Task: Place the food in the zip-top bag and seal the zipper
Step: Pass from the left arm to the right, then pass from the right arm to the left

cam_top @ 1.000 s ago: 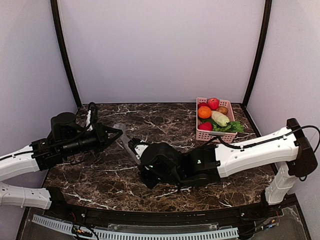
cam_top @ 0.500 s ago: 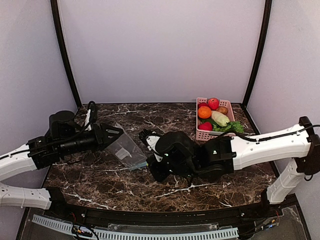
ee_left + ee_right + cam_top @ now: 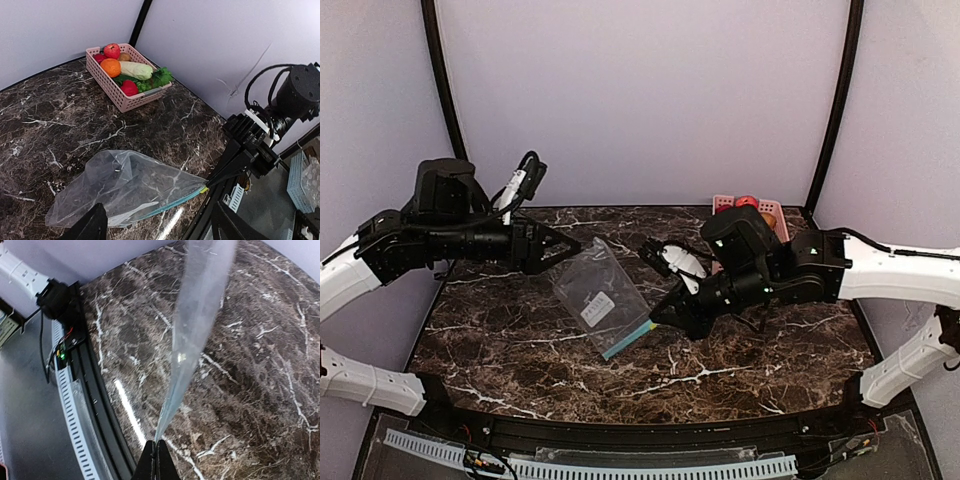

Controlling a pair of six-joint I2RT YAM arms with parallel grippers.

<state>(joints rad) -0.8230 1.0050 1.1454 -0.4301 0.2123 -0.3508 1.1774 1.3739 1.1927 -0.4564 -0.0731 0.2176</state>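
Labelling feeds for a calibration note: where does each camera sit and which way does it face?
Top external: above and behind the bases, looking down across the table; both arms, left gripper and right gripper show.
Left wrist: on the left arm, facing rightward over the zip-top bag toward the basket; own fingers at the bottom, right gripper beyond.
Right wrist: looks down past its own shut fingers at the bag edge-on and the table's near edge.
Shared: all see the bag; top and left wrist also share the basket.

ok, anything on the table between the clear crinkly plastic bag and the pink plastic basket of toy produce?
No: left wrist view shows only bare dark marble tabletop between clear plastic bag and pink basket.
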